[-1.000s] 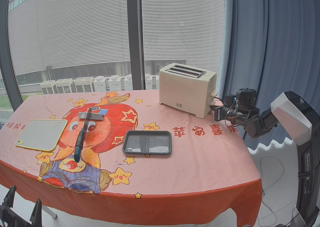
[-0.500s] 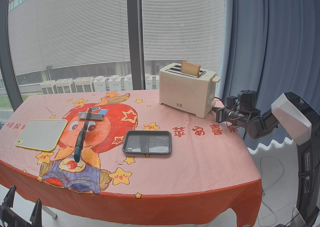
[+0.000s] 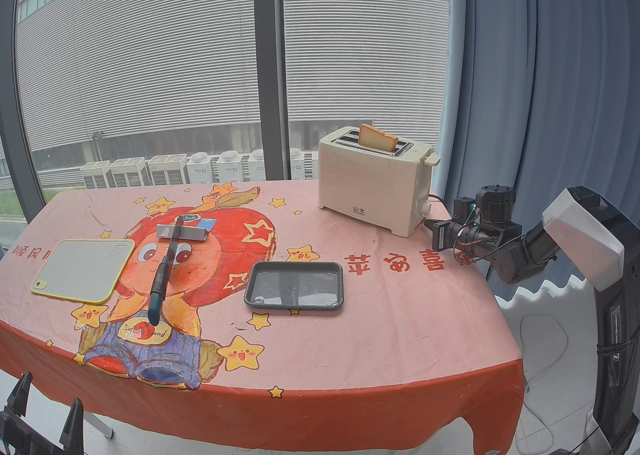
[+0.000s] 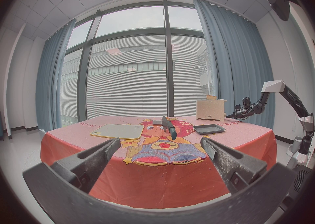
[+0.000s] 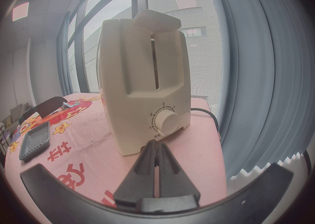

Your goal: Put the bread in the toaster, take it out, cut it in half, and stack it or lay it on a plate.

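Observation:
A slice of bread [image 3: 378,138] stands partly out of a slot of the cream toaster [image 3: 370,186] at the table's back right, and the toaster lever [image 3: 432,159] is up. My right gripper [image 3: 430,227] is shut and empty, low beside the toaster's lever end, its tips just short of the dial [image 5: 166,120]. In the right wrist view the gripper [image 5: 156,145] points at the toaster [image 5: 144,80]. My left gripper [image 4: 160,150] is open and empty, off the table's front left edge. A dark-handled knife [image 3: 163,269] lies on the cloth.
A black tray [image 3: 294,285] sits mid-table. A pale cutting board [image 3: 83,269] with a yellow rim lies at the left. The knife rests across a grey block [image 3: 192,232]. A power cord [image 5: 205,114] runs behind the toaster. Blue curtains hang right of the table.
The toaster lever has sprung up and the bread has popped out of the slot. My right gripper has barely moved.

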You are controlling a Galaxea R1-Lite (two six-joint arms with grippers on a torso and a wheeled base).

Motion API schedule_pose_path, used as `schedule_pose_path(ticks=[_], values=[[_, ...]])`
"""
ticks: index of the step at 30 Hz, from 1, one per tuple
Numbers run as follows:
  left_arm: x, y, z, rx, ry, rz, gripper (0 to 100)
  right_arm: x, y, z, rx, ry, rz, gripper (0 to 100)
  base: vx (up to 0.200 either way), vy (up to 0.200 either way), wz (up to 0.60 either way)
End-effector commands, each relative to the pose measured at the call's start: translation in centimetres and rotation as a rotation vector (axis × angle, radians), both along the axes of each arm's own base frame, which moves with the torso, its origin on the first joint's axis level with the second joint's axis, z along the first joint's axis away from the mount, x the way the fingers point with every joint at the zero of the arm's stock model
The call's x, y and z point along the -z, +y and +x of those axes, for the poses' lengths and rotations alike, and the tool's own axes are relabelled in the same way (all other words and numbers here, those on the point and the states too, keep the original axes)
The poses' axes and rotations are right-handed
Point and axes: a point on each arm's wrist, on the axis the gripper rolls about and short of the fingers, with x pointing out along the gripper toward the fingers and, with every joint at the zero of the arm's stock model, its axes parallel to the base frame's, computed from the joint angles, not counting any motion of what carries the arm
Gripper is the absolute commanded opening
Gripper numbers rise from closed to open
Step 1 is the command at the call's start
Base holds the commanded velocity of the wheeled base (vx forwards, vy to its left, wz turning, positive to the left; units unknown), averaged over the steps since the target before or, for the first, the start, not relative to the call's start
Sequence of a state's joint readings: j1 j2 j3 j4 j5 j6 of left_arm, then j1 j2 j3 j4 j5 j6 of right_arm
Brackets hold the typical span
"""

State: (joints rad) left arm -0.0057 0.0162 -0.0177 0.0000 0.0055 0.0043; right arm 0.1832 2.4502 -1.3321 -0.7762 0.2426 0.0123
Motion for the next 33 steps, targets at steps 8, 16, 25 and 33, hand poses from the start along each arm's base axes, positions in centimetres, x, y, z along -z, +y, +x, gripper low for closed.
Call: schedule_pose_path(ticks=[8,16,25,33], values=[[0.5,0.0,0.0,-0.002,0.005,-0.001,100,-1.7,0.2,-1.7,-0.011,-0.010,-0.001,0,0.000,0.000,0.00],[0.5,0.0,0.0,-0.002,0.005,-0.001,100,-6.5,0.3,-3.8,-0.024,-0.077,0.011,0,0.000,0.000,0.00],[0.5,0.0,0.0,0.000,0.005,-0.001,100,-12.9,1.6,-5.7,-0.059,-0.153,0.050,100,0.000,0.000,0.00],[0.5,0.0,0.0,0.001,0.005,-0.006,100,-14.6,1.2,-7.4,-0.059,-0.177,0.050,100,0.000,0.000,0.00]])
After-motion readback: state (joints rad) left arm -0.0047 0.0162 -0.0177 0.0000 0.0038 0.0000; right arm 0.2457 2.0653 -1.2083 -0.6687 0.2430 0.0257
